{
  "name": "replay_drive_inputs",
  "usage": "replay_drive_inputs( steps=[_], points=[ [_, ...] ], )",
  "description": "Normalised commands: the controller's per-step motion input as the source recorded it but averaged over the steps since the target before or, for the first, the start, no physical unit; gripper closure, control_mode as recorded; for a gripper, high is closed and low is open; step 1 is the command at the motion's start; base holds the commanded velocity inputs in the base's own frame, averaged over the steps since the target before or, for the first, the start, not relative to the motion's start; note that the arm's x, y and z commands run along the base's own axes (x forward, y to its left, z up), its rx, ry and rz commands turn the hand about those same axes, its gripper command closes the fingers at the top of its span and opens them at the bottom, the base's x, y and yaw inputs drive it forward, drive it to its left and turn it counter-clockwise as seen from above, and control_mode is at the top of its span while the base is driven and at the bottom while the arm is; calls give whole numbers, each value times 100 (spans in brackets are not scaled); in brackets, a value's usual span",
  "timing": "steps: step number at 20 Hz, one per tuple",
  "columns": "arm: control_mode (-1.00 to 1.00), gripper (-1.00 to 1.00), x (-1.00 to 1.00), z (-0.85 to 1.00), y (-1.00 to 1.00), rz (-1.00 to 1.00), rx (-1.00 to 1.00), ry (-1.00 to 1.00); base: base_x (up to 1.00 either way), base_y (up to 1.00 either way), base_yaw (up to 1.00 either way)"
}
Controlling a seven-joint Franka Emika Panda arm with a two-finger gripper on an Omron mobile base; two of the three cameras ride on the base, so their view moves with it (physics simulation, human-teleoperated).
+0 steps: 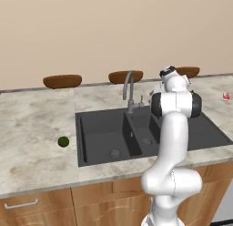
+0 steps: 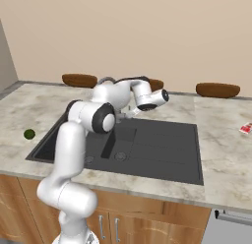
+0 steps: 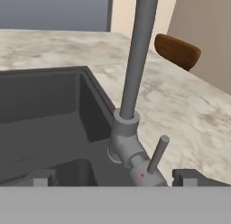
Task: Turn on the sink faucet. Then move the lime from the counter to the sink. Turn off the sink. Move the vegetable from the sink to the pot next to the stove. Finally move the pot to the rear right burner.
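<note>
- pincer (image 3: 115, 178) jaws stand wide apart, one fingertip (image 3: 43, 178) on each side of the sink faucet (image 3: 131, 114) base, and we see nothing held.
- its side lever (image 3: 158, 153) rises just beside our right fingertip; we cannot tell if they touch.
- we see the lime (image 1: 63, 141) on the counter (image 1: 32, 129), left of the sink (image 1: 104, 134) and well apart from the faucet.
- brown oval stool seats (image 1: 62, 80) line the back wall.
- a small red item (image 1: 226, 96) lies on the counter far right.
</note>
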Motion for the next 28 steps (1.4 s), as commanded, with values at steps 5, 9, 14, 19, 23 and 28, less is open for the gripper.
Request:
replay_drive_inputs(
  steps=[5,9,14,19,23,28],
  points=[
    [-100,-100,23,-13,8,0,0,0,0,0,0],
    [-100,-100,22,-12,17,0,0,0,0,0,0],
    [-100,-100,5,-7,15,0,0,0,0,0,0],
    [-100,-100,1,-5,14,0,0,0,0,0,0],
    [-100,-100,3,-7,13,0,0,0,0,0,0],
    [-100,-100,2,-8,14,0,0,0,0,0,0]
  ],
)
